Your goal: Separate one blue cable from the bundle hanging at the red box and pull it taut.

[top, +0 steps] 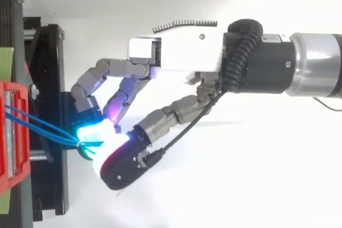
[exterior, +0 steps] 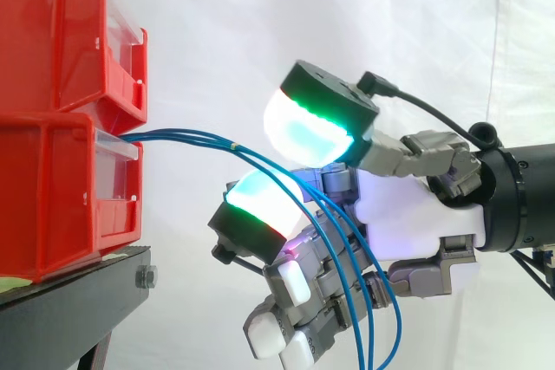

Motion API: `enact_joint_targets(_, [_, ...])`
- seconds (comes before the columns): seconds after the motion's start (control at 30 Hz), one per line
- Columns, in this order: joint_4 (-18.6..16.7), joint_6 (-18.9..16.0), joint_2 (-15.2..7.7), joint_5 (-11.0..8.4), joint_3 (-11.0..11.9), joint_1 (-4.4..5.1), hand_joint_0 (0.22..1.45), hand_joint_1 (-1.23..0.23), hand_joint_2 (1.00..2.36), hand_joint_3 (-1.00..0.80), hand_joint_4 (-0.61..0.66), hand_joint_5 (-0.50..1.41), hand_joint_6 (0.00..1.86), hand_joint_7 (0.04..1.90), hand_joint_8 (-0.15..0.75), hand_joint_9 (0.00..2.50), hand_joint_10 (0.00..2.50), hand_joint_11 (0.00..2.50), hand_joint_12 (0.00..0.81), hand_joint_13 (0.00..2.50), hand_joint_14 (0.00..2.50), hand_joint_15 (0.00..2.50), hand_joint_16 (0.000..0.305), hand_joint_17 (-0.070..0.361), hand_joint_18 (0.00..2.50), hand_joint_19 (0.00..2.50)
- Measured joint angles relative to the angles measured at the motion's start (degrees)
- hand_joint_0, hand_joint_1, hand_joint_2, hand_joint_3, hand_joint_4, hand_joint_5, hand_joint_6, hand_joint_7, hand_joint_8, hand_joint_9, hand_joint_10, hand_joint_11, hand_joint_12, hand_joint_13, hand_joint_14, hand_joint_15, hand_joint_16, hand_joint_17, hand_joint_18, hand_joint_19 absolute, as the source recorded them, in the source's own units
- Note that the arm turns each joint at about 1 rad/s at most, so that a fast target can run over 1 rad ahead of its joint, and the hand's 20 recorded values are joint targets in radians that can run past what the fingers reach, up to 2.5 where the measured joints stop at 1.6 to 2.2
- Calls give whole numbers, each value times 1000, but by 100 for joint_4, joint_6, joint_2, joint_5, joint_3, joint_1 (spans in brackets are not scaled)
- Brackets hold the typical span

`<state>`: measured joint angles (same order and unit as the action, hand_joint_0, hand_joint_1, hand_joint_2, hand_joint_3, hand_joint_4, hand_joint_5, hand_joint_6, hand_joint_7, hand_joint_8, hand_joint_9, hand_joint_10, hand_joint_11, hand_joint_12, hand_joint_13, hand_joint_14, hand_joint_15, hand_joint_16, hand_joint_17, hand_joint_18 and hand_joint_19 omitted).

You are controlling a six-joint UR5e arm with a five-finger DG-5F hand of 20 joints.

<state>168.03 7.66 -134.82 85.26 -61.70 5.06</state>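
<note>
In the side view, two red plastic bins are seen stacked at the left on a black metal stand (exterior: 69,301), before a white curtain (exterior: 217,32). From the clear front of the lower red bin (exterior: 52,205), a bundle of thin blue cables (exterior: 186,135) is led out to the right. A small yellow mark is carried on the bundle just beyond the bin. The cables are then arched downward and are hung in loose loops across the hand's lower fingers to the bottom edge, so no strand is drawn taut. The robot's hand (exterior: 408,205) is brought in from the right with its fingers curled. The cables are passed between a large upper pad (exterior: 316,127), lit green and cyan, and a lower pad (exterior: 256,201), lit green with a red edge. The bundle is thus enclosed by the curled fingers; whether it is squeezed cannot be told, as a narrow gap is seen between the pads. The remaining fingers are folded below, with white pads.

In the top view, the hand (top: 176,52) is reached leftward over the stand (top: 51,78). The cables (top: 43,124) are run from the red bin (top: 10,132) and are gathered to one point right at the glowing cyan pad (top: 96,132), above which a second, dark-backed fingertip (top: 123,164) is held.
</note>
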Motion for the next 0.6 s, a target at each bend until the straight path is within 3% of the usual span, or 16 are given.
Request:
enact_joint_targets(0.07, [-3,6,0,0,0,2,577,-635,1000,-500,-51,-93,835,1222,267,1008,22,753,290,808,16,422,30,68,726,401])
enact_joint_targets(0.2, [-6,19,0,-4,0,2,570,-730,1009,-290,-22,-93,845,1262,302,1017,19,754,323,831,15,411,37,83,780,364])
enact_joint_targets(0.27, [-6,22,0,-5,0,3,592,-830,1012,-212,-21,-123,895,1147,299,964,19,762,324,816,15,417,37,83,770,374])
enact_joint_targets(0.33, [-7,24,0,-3,0,4,608,-850,1013,-233,-36,-130,896,1180,286,940,18,776,316,802,15,423,35,79,754,374])
enact_joint_targets(0.47, [-5,25,0,-1,0,4,729,-883,1000,-496,-163,-156,914,1188,267,896,22,768,302,779,17,408,33,73,739,351])
enact_joint_targets(0.6, [5,25,0,0,0,4,748,-881,1000,-500,-195,-167,924,1166,257,877,20,770,297,766,16,391,33,73,743,330])
